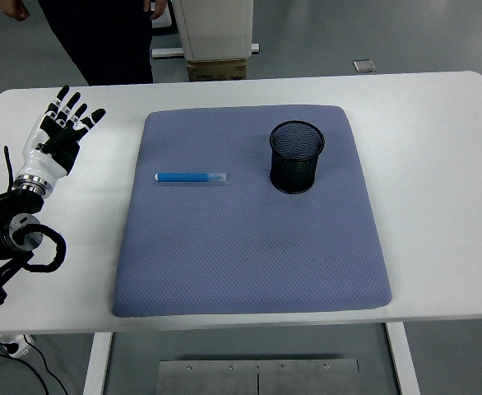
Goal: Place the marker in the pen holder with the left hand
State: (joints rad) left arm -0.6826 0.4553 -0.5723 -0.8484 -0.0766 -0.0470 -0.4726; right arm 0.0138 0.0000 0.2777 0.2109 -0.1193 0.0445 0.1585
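Observation:
A blue marker (190,177) with a clear cap lies flat on the blue-grey mat (249,247), left of centre, lengthwise left to right. A black mesh pen holder (296,156) stands upright on the mat to the marker's right, and nothing shows inside it. My left hand (63,125) is over the white table at the far left, off the mat, with fingers spread and holding nothing. It is well to the left of the marker. My right arm is out of view.
The mat lies on a white table (438,164). A person in dark clothes (93,33) stands beyond the far edge at top left. A white stand with a cardboard box (216,41) is behind the table at top centre.

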